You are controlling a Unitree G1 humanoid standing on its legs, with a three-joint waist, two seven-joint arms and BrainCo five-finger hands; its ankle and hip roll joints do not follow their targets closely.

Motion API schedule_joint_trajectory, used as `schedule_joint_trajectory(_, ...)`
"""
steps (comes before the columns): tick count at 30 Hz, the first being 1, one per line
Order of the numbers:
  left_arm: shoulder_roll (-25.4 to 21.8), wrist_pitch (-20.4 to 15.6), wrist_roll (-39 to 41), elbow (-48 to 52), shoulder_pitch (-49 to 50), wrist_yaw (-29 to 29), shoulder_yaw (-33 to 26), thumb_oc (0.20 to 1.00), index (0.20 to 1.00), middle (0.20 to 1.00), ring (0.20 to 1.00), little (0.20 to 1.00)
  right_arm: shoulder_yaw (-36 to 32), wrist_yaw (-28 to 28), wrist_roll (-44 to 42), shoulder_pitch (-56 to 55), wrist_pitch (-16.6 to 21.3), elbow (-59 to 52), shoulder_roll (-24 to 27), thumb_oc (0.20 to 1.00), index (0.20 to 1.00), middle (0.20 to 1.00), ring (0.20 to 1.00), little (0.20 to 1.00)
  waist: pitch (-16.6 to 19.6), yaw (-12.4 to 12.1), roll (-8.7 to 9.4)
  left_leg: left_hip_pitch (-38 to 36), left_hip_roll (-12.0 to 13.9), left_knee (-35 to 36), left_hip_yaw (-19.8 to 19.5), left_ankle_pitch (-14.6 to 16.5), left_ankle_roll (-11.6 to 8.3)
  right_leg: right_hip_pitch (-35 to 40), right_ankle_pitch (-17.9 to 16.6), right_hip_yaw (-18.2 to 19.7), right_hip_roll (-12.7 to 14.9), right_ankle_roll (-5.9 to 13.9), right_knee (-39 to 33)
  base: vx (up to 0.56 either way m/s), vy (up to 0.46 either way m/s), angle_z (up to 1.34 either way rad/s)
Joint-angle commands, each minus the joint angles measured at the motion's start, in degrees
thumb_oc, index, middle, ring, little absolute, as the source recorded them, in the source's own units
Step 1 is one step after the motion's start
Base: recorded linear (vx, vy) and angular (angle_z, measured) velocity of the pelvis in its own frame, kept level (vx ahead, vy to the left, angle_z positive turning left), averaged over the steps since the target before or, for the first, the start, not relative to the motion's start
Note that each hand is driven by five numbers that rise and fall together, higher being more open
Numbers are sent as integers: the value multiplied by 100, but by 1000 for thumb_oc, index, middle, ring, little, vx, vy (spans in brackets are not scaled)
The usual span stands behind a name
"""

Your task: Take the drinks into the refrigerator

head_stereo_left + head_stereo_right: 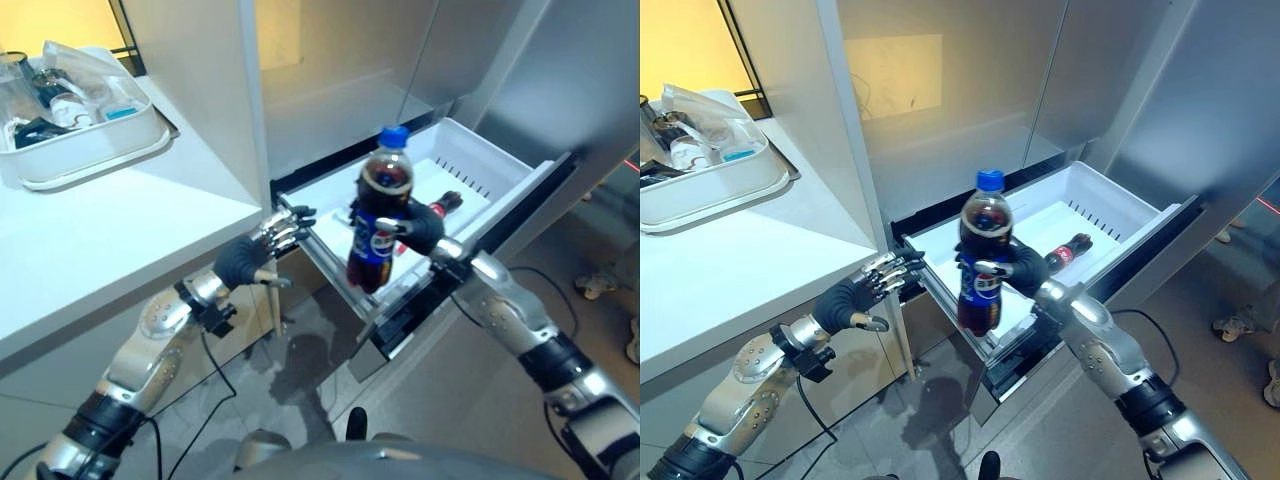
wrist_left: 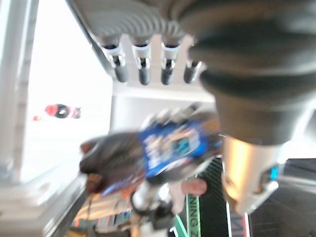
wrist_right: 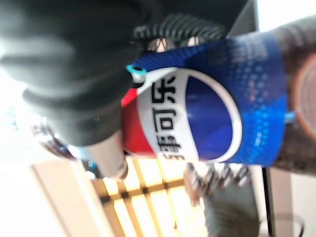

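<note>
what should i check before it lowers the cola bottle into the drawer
1. Grip: right robot hand curled round the cola bottle: ok.
2. Bottle upright, blue cap on: ok.
3. Drawer pulled open: ok.
4. Landing spot: small bottle lies inside, white floor bare beside it: ok.
5. Left robot hand at the drawer's rear corner with straight fingers, apart from the bottle: ok.
6. Bottle fully over the drawer: cannot tell.

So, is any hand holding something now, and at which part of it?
The right hand holds the cola bottle upright, fingers curled round its blue-labelled middle, above the open drawer. The left hand holds nothing.
</note>
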State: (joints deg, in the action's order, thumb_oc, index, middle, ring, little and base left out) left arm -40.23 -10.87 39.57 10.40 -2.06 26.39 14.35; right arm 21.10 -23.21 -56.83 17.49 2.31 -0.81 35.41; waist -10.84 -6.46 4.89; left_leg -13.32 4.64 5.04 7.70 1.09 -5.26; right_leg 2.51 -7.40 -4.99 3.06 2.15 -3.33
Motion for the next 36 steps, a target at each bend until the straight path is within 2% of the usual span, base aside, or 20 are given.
schedule_joint_trajectory(1, 87, -364, 247, 523, 68, 124, -32, 1000, 1000, 1000, 1000, 1000, -827, -82, -162, 598, 842, -435, 142, 200, 200, 200, 200, 200, 141, -16, -51, 42, -220, -8, -288, 452, 444, -52, 611, -89, 394, 519, 905, 0, 0, 0)
schedule_joint_trajectory(5, 41, -333, 301, 620, 188, 214, -126, 1000, 1000, 1000, 1000, 1000, -1245, -31, -162, 348, 941, -429, 427, 200, 200, 200, 200, 200, 132, 29, -44, 41, -217, -18, -293, 466, 443, -68, 618, -90, 380, 527, 925, 0, 0, 0)
schedule_joint_trajectory(10, -16, -329, 349, 678, 260, 262, -205, 1000, 1000, 1000, 1000, 1000, -1612, -9, -162, 78, 1022, -527, 556, 200, 200, 200, 200, 200, 126, 74, -51, 54, -219, -19, -287, 474, 444, -92, 627, -78, 369, 538, 946, 0, 0, 0)
schedule_joint_trajectory(22, -28, -302, 413, 766, 238, 314, -185, 1000, 1000, 1000, 1000, 1000, -1780, 89, 12, 161, 1128, -385, 623, 200, 200, 200, 200, 200, 138, 99, -72, 45, -219, -20, -255, 484, 451, -119, 613, -28, 364, 540, 947, 0, 0, 0)
schedule_joint_trajectory(28, -140, -184, 633, 872, 226, 417, -16, 1000, 1000, 1000, 1000, 1000, -1479, 191, 126, 618, 1127, -97, 928, 200, 200, 200, 200, 200, 87, 63, -56, 84, -217, -21, -251, 468, 445, -155, 614, -15, 355, 540, 953, 0, 0, 0)
schedule_joint_trajectory(34, -531, -71, 979, 1020, 145, 538, 300, 1000, 1000, 1000, 1000, 1000, -690, 427, 405, 1608, 1123, 750, 1378, 200, 200, 200, 200, 200, -82, -27, -32, 248, -194, -54, -255, 398, 437, -327, 605, -5, 327, 532, 1025, -24, -7, -1)
schedule_joint_trajectory(36, -769, -40, 1137, 1069, 92, 560, 468, 1000, 1000, 1000, 1000, 1000, -195, 501, 573, 2295, 1092, 1205, 1685, 200, 200, 200, 200, 200, -238, -83, -14, 424, -172, -79, -277, 319, 433, -515, 594, -13, 284, 519, 1093, -81, -22, -2)
